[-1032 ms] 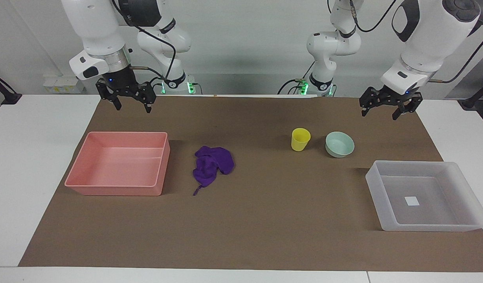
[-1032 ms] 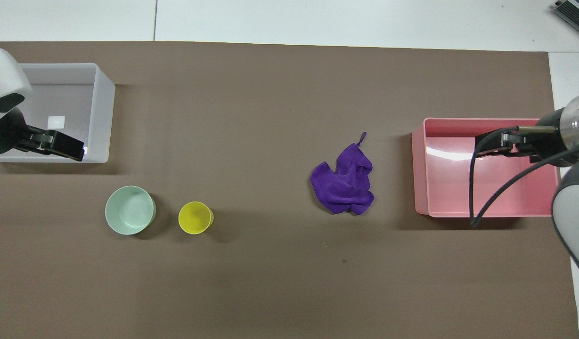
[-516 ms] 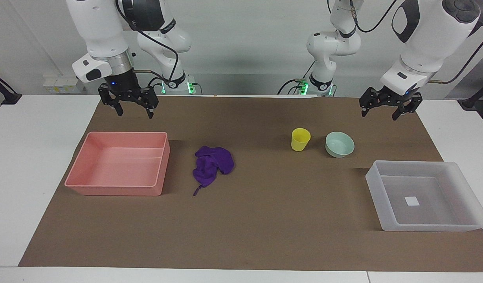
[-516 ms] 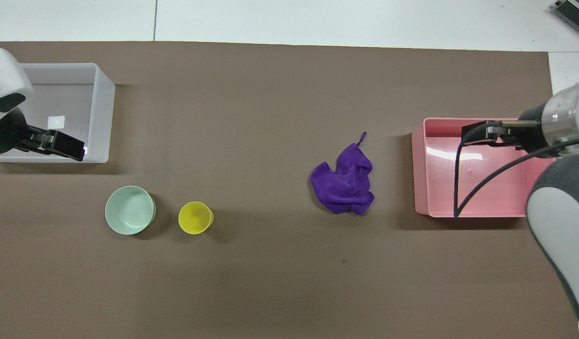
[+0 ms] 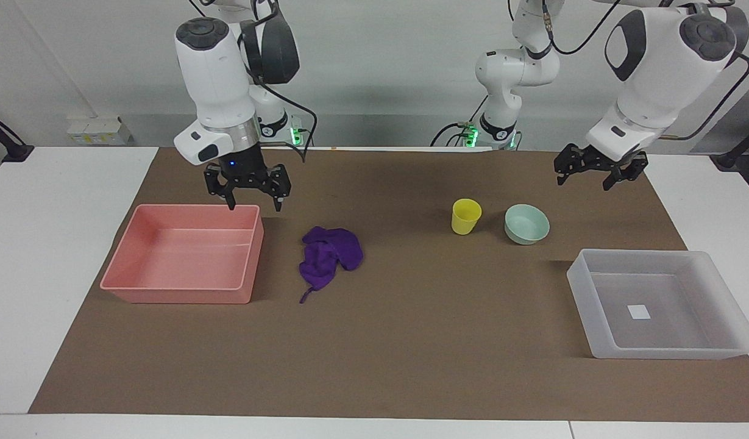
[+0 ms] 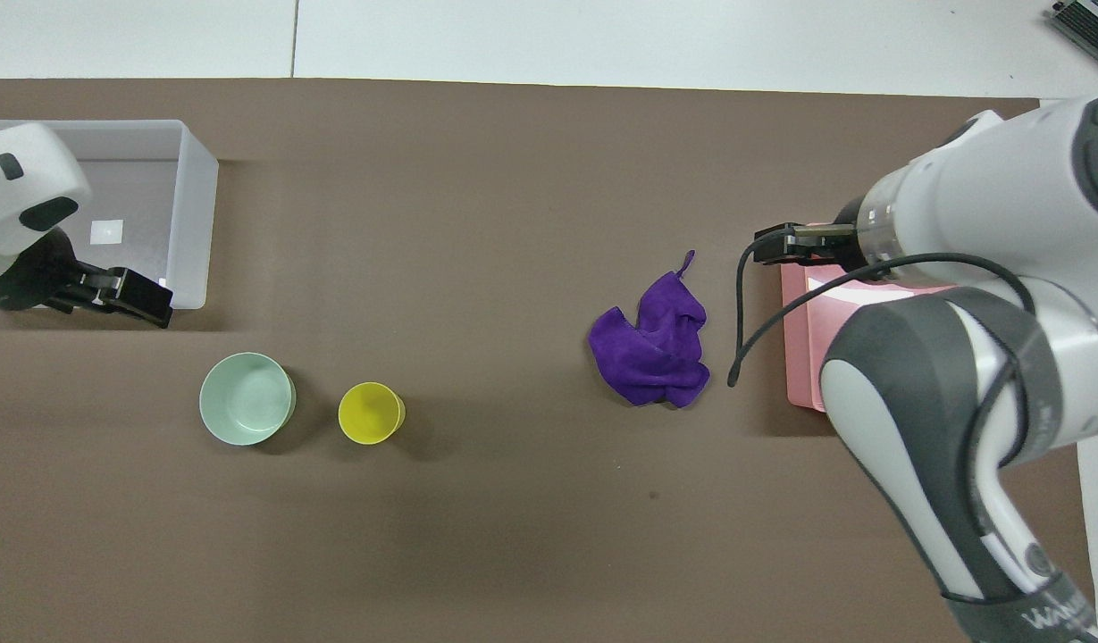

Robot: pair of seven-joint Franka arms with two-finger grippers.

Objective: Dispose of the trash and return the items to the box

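Your brown mat point(image 5: 411, 341) covers the white table point(image 5: 57, 244), pale wall point(image 5: 380, 61) above; left gripper point(image 5: 595, 171) and right gripper point(image 5: 253, 195) both gape, empty

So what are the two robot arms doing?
Nothing has been picked up yet. The right gripper hangs open over the pink bin's corner, beside the purple cloth. The left gripper moves open through the air near the green bowl and yellow cup. The clear box holds nothing.
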